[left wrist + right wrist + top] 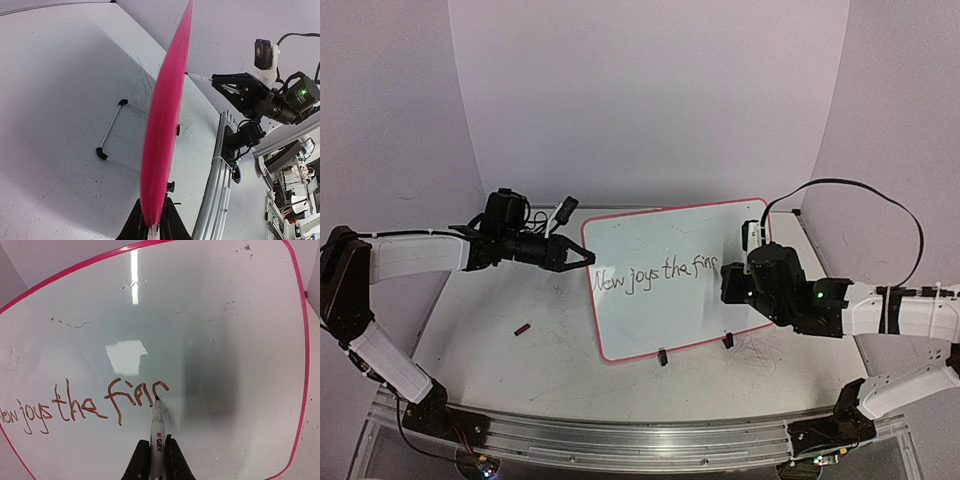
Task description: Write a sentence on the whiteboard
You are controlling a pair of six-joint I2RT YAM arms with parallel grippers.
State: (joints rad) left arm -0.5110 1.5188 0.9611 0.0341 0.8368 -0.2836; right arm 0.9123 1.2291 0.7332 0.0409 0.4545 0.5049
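Note:
The whiteboard (660, 320), white with a red-pink rim, stands tilted at the table's middle. My left gripper (588, 258) is shut on its left edge. In the left wrist view the rim (165, 125) runs edge-on out of my left gripper (152, 222). The sentence (655, 275) reads "New joys the fin", followed by a partly drawn letter (85, 407). My right gripper (732, 275) is shut on a white marker (156, 432). The marker's tip touches the board at the end of the last stroke. The marker sits between the right gripper's (156, 457) jaws.
A small dark red cap (523, 327) lies on the table left of the board. Black clips (662, 356) sit on the board's lower rim. A wire stand (112, 132) lies behind the board. A metal rail (620, 440) runs along the near table edge.

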